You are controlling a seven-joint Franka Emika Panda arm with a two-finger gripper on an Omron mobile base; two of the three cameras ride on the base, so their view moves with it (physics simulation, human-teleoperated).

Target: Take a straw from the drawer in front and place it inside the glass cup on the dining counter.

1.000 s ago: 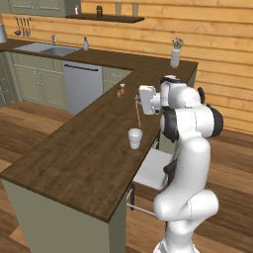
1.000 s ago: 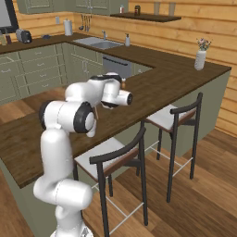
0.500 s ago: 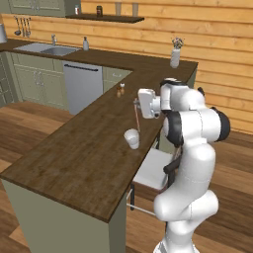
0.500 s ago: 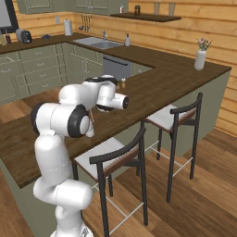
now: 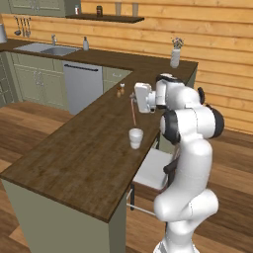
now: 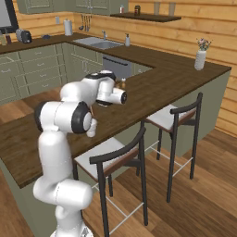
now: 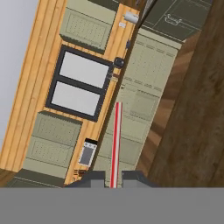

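Since a second ago the arm has shifted slightly toward frame left in the left base view, and the straw (image 5: 133, 111) now hangs just above and behind the glass cup (image 5: 135, 138).

Left base view, left to right: the dining counter (image 5: 84, 148) fills the lower left, the cup stands at centre near the counter's right edge, and the gripper (image 5: 134, 97) sits just above it at centre, hand pointing toward frame left. We read the jaws as clenched on the straw's upper end; the hand view confirms it, the red stick (image 7: 115, 144) rising from between the two tips (image 7: 113, 180).

Orientation: the straw's long axis is near vertical, with a slight lean, its top in the jaws and its free end pointing down. That end looks just above the cup's rim, a little toward the far side; we can't tell from here whether it is over the mouth.

To do this step well, we'd centre the lower tip over the mouth first, keep the stick steep, then lower until the tip is well below the rim before letting go. The cup looks light, so a sideways nudge on its wall could tip it.
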